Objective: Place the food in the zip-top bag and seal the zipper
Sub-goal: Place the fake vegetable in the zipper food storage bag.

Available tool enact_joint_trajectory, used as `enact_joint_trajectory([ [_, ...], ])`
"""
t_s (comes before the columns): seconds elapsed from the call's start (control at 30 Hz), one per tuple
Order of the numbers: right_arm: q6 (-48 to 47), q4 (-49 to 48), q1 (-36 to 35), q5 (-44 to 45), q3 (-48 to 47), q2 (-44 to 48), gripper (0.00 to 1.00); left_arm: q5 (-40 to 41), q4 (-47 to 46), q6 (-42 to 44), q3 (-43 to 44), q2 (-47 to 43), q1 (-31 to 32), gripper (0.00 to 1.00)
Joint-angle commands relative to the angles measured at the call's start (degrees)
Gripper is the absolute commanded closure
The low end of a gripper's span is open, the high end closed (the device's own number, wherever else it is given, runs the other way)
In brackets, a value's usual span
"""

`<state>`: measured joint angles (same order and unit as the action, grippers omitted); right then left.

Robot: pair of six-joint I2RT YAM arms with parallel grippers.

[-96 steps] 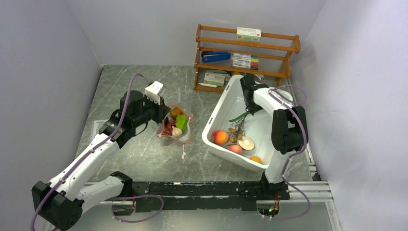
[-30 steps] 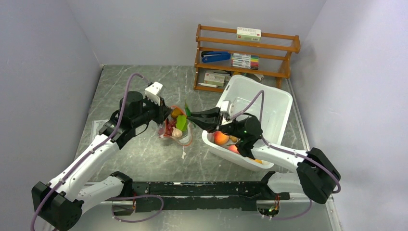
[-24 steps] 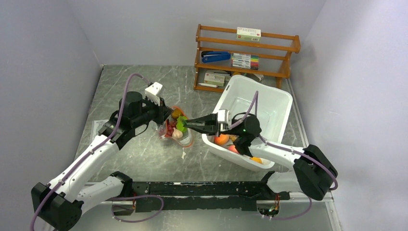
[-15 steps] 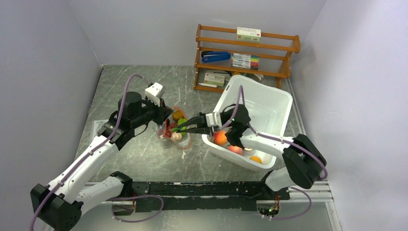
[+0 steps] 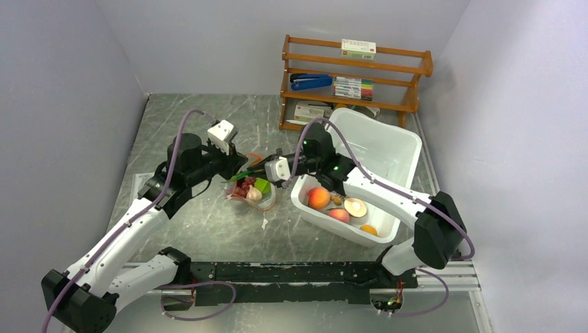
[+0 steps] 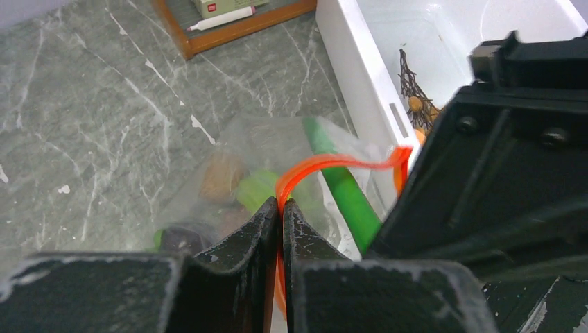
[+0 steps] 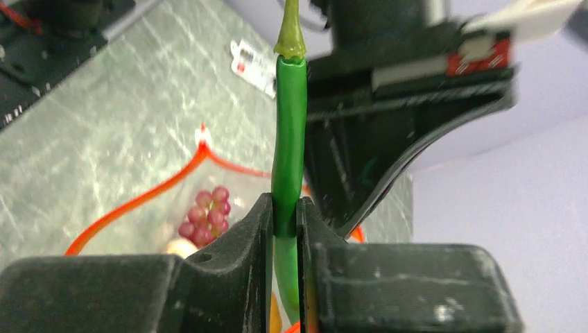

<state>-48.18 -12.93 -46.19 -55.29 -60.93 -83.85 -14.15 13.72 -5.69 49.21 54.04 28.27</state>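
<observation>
Green pod (image 7: 289,139) base hidden in right gripper (image 7: 284,205); zip-top bag (image 6: 208,166) contents blurred.

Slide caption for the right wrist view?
Right gripper pinching a green pod at the mouth of the open zip-top bag, grapes inside.

- the table (image 5: 208,125) was grey-green stone, veined with white.
- the bin (image 5: 388,149) was plain white; a fruit (image 5: 318,198) inside it blushed orange to red.
- left of the bin, the zip-top bag (image 6: 229,159) was clear and its zipper (image 6: 326,161) red-orange.
- the green pod (image 7: 289,139) was bright green with a yellow-green stem.
- in the bag, the grape bunch (image 7: 208,211) was purplish red and the bulb (image 7: 179,247) cream.
- the left gripper (image 6: 281,206) and right gripper (image 7: 284,202) were matt black.
- behind the bin, the rack (image 5: 395,53) was orange-brown wood and the stapler (image 5: 310,81) on it blue.
</observation>
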Motion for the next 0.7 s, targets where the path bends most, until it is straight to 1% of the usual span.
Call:
enact_joint_trajectory([
  [0.0,-14.7,19.3,-0.1,9.8,-1.7,-1.2,0.91,-0.9,-1.5,1.9,-0.3,-2.1,-0.3,0.93],
  [0.07,-15.8,20.0,-0.1,10.7,-0.9,-0.9,0.91,-2.1,-1.3,2.4,-0.3,-2.0,-0.3,0.93],
  [0.23,-19.6,23.6,-0.2,14.1,-0.2,-1.6,0.92,-1.4,-0.7,2.7,-0.1,-1.8,-0.3,0.93],
  [0.43,-19.3,24.7,-0.5,19.4,-1.1,-3.4,0.92,-0.6,0.2,3.4,0.4,-0.9,-0.3,0.93],
  [0.53,-16.8,21.7,-0.4,20.5,-0.1,-3.9,0.92,-0.2,0.1,3.4,0.3,-1.2,-0.4,0.93],
  [0.6,-13.3,17.6,-0.4,23.5,1.3,-3.7,0.92,-0.6,-0.4,3.4,0.0,-1.4,-0.4,0.93],
  [0.67,-11.0,15.9,-0.4,26.5,1.7,-3.7,0.91,-0.4,-0.1,3.4,0.1,-1.4,-0.3,0.93],
])
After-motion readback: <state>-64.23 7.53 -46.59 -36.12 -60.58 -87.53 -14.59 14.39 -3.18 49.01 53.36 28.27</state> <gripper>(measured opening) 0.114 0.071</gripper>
